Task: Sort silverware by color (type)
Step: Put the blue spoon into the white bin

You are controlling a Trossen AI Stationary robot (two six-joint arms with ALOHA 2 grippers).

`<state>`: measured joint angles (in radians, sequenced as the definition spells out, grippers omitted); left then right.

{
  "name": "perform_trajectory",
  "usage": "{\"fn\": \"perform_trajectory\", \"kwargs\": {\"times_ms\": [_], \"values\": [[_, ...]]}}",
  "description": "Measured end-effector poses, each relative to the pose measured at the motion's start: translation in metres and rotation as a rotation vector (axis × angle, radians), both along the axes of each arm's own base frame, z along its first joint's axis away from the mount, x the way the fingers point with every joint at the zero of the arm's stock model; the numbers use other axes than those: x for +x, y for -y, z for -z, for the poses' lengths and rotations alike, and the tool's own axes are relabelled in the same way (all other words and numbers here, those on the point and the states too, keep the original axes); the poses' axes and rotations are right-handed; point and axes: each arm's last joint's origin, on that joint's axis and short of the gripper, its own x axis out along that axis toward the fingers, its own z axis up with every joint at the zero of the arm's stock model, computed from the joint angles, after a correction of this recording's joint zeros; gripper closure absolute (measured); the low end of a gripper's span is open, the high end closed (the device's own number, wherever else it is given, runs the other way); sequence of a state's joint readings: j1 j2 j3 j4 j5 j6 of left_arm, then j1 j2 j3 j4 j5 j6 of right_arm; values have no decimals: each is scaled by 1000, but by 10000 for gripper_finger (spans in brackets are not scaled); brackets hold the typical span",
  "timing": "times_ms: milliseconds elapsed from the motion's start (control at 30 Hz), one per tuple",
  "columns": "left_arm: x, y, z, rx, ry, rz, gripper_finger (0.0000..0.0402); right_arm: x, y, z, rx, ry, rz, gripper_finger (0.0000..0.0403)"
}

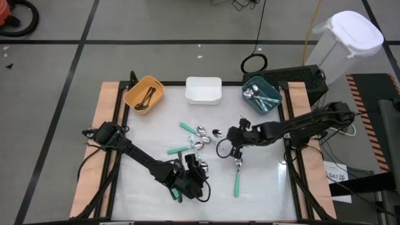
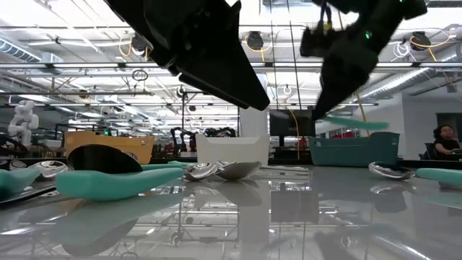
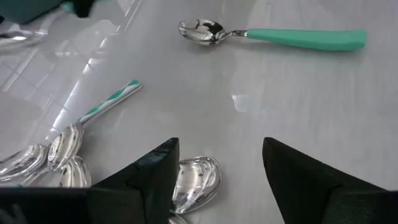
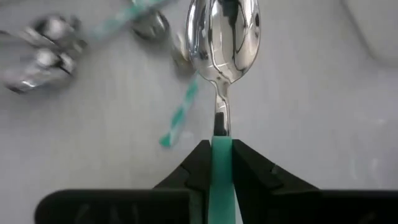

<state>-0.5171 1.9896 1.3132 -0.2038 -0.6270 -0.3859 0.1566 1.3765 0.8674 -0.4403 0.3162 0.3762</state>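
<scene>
The right gripper (image 4: 222,163), over mid-counter, has its fingers clenched on a mint-handled spoon (image 4: 222,37), bowl pointing straight ahead. The teal bin (image 1: 262,95), probably its goal, lies toward the far right corner. The left gripper (image 3: 220,169) hovers released.

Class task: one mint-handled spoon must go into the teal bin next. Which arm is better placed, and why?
The right. Its gripper is shut on a mint-handled spoon, and the teal bin sits on its side of the table. The left gripper is open and empty, near the front edge.

A white label with printed characters sits to the right of the table.
</scene>
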Motion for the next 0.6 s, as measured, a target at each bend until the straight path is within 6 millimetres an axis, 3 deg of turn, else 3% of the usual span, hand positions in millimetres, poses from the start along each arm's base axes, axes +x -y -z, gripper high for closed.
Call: {"fn": "perform_trajectory", "kwargs": {"times_ms": [333,600], "values": [[3,-12,1,73,-28,-11,170,10,-5,-44,-338,9,-83,361],[-15,-33,-28,269,-83,-107,170,2,-21,-60,-638,-49,-64,360]]}}
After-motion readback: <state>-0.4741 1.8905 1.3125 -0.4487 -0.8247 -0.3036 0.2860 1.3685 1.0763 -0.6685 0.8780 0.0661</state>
